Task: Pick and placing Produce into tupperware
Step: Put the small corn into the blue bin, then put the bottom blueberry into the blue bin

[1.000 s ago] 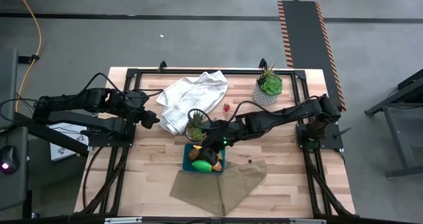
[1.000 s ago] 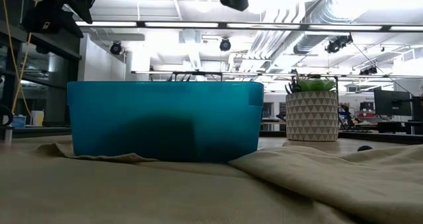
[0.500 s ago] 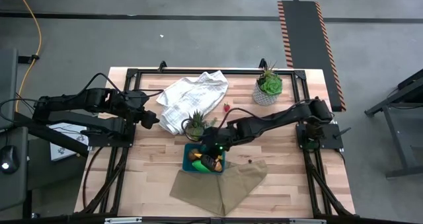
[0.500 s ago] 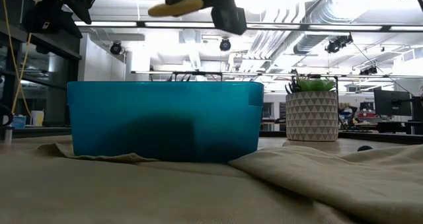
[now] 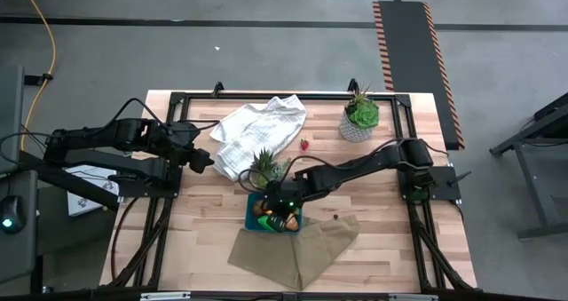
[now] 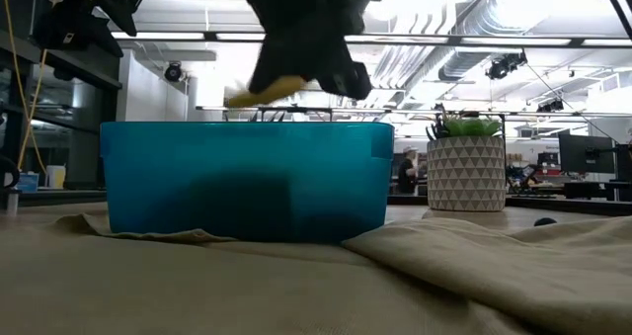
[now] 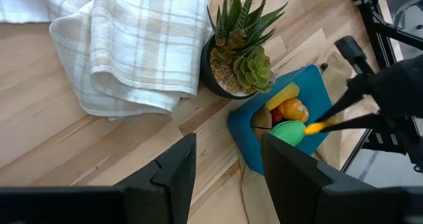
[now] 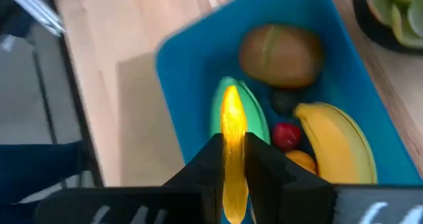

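The teal tupperware [image 5: 256, 221] sits on the wood table with its near side on a tan cloth [image 5: 297, 248]. Inside it lie a brown kiwi [image 8: 281, 52], a green pepper [image 8: 254, 121], a banana [image 8: 334, 141], a red berry [image 8: 285, 135] and a dark berry [image 8: 284, 102]. My right gripper [image 8: 231, 148] hovers just over the tupperware [image 6: 247, 177], shut on a thin yellow produce piece [image 6: 262, 90]. My left gripper [image 7: 228, 178] stands open and holds nothing, back at the table's left [image 5: 202, 159]. My right gripper pinches the yellow piece [image 8: 230, 115] between its two fingers [image 8: 198, 164]. The fingers slant downward from the table's far right. One end of the piece sticks out past the fingertips [image 6: 259, 91]. It is lifted clear, just above the tupperware's rim and over the green pepper.
A spiky potted plant [image 5: 264, 168] stands right behind the tupperware, close to my right arm. Another plant [image 5: 359, 116] is at the far right and a white checked towel [image 5: 257, 132] at the far middle. A red strawberry [image 5: 304, 144] lies on bare wood.
My right gripper has come down and toward the table's near edge with the yellow piece, tipping more steeply. In the low view it has dropped from the top of the picture to just above the tupperware's rim.
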Controlling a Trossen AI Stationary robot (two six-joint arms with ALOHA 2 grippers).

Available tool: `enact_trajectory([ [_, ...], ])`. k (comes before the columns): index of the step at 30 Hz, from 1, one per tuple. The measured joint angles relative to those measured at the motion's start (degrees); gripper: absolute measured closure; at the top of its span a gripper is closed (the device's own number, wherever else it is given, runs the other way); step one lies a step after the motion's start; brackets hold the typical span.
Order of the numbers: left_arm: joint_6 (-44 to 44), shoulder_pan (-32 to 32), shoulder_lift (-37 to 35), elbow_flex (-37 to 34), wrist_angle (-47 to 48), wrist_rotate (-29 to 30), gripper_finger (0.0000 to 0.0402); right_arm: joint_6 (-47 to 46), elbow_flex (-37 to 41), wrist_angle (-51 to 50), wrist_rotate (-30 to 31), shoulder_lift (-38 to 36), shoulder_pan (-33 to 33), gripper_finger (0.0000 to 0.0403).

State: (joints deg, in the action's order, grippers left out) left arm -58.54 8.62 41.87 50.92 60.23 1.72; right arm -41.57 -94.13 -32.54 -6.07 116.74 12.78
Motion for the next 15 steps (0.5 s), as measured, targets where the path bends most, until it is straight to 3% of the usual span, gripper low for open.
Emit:
enact_trajectory([
  [15, 1.67, -0.01, 0.00, 0.00, -0.02, -0.01, 0.0245, -2.58, 0.00, -3.10, 2.56, 1.16, -0.02, 0.0320],
])
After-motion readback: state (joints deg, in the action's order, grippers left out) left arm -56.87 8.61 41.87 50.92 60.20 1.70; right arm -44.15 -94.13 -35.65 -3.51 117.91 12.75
